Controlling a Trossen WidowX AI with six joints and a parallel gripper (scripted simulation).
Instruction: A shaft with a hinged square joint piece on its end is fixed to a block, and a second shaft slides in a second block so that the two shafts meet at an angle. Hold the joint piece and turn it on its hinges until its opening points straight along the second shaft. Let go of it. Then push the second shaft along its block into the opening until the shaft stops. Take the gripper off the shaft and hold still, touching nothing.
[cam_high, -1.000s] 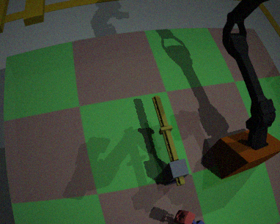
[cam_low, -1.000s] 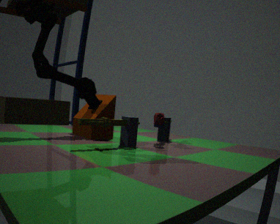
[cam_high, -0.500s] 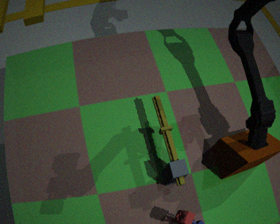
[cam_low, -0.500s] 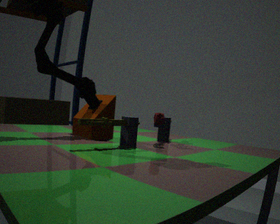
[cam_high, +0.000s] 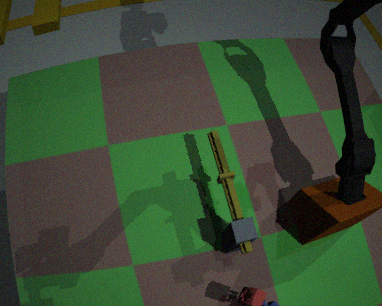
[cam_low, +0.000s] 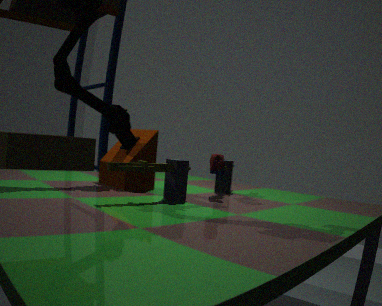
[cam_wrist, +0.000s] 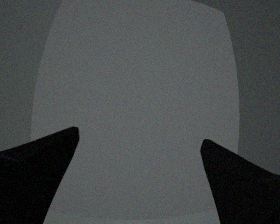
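The yellow second shaft (cam_high: 231, 199) (cam_low: 155, 167) runs through its grey block (cam_high: 244, 230) (cam_low: 176, 182). It has a crosspiece partway along, and a short end sticks out on the joint side. The red joint piece (cam_high: 252, 295) (cam_low: 216, 163) is apart from that end, at the bottom edge of the top view and beside the other block (cam_low: 225, 180) in the exterior view. Which way its opening points cannot be told. My gripper (cam_wrist: 141, 140) is open and empty in the wrist view, away from both shafts; the top and exterior views do not show its fingers clearly.
The arm stands on an orange wedge base (cam_high: 320, 210) (cam_low: 127, 170) beside the second shaft. The arm's shadow falls across the green and brown checkered table top (cam_high: 55, 115) (cam_low: 60, 255). Yellow framing (cam_high: 47, 20) and a dark box (cam_low: 50, 151) are in the background.
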